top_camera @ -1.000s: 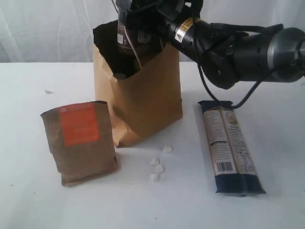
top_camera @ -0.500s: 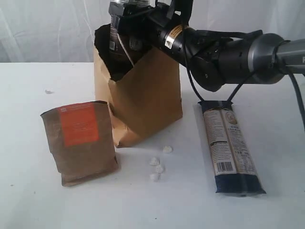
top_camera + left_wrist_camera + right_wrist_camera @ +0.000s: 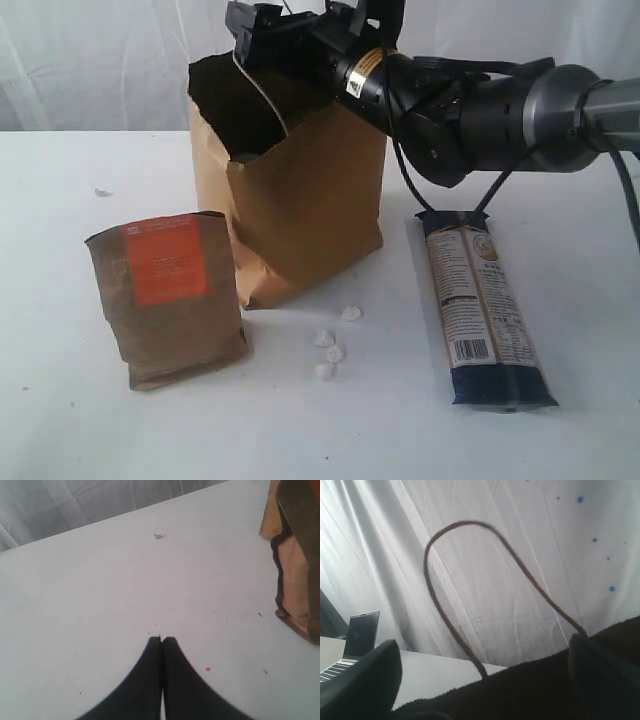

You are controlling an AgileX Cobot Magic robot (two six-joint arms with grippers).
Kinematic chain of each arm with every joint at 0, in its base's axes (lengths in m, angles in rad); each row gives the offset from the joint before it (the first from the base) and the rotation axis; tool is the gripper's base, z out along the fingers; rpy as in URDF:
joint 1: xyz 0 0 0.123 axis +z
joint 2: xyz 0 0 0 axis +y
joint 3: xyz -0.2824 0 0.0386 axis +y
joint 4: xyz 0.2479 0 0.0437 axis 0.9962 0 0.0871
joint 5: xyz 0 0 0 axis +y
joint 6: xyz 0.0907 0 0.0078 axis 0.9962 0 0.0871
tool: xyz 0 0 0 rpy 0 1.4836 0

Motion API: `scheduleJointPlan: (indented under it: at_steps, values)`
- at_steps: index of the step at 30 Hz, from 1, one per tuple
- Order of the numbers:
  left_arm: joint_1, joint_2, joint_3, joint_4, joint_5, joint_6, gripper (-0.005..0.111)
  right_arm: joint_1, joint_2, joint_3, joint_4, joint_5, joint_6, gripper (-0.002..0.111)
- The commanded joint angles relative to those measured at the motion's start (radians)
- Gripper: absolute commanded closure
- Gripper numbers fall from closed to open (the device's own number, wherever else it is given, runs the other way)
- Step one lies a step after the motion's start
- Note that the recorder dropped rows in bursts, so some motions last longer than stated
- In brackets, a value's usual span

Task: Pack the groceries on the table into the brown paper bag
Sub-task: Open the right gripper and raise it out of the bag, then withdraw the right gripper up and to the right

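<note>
The brown paper bag (image 3: 300,210) stands upright at the back middle of the table (image 3: 80,430), its mouth open and dark inside. My right gripper (image 3: 265,25) hovers just above that mouth, open and empty. In the right wrist view its fingers (image 3: 365,680) stand wide apart over the bag's rim (image 3: 530,690) and cord handle (image 3: 470,580). The brown pouch with an orange label (image 3: 170,300) stands front left of the bag. To the bag's right lies the long dark pasta packet (image 3: 485,305). My left gripper (image 3: 161,640) is shut and empty over bare table.
Small white crumbs (image 3: 330,345) lie in front of the bag, and one speck (image 3: 100,191) lies far left. A laptop (image 3: 360,635) shows behind in the right wrist view. Brown paper (image 3: 300,570) fills one edge of the left wrist view.
The bottle that my right gripper held over the bag's mouth has dropped out of sight. The gripper's jaws have spread wider and now stand empty. The left arm is unchanged.
</note>
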Motion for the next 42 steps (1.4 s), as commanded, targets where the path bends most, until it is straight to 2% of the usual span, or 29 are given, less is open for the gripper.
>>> scheduleJointPlan:
  at_steps: [1, 8, 12, 14, 20, 23, 27, 37, 42]
  values:
    - [-0.005, -0.005, 0.002, 0.001, -0.005, 0.0, 0.107, -0.001, -0.009, -0.007, -0.002, -0.017, 0.003, 0.025]
    - [-0.005, -0.005, 0.002, 0.001, -0.005, 0.0, 0.107, -0.001, -0.055, -0.009, -0.002, -0.169, 0.003, 0.025]
    - [-0.005, -0.005, 0.002, 0.001, -0.005, 0.0, 0.107, -0.001, -0.118, -0.009, -0.01, -0.147, 0.003, 0.025]
    - [-0.005, -0.005, 0.002, 0.001, -0.005, 0.0, 0.107, -0.001, -0.151, -0.009, -0.022, -0.075, 0.003, 0.025]
    - [-0.005, -0.005, 0.002, 0.001, -0.005, 0.0, 0.107, -0.001, -0.257, -0.009, -0.022, 0.292, -0.006, 0.026]
    - [-0.005, -0.005, 0.002, 0.001, -0.005, 0.0, 0.107, -0.001, -0.303, -0.009, -0.022, 0.429, -0.072, 0.026]
    - [-0.005, -0.005, 0.002, 0.001, -0.005, 0.0, 0.107, -0.001, -0.358, -0.009, -0.022, 0.459, -0.209, 0.026]
    - [-0.005, -0.005, 0.002, 0.001, -0.005, 0.0, 0.107, 0.001, -0.37, -0.009, -0.018, 0.695, -0.215, 0.026]
    - [-0.005, -0.005, 0.002, 0.001, -0.005, 0.0, 0.107, 0.001, -0.388, -0.009, -0.018, 0.712, -0.259, 0.026]
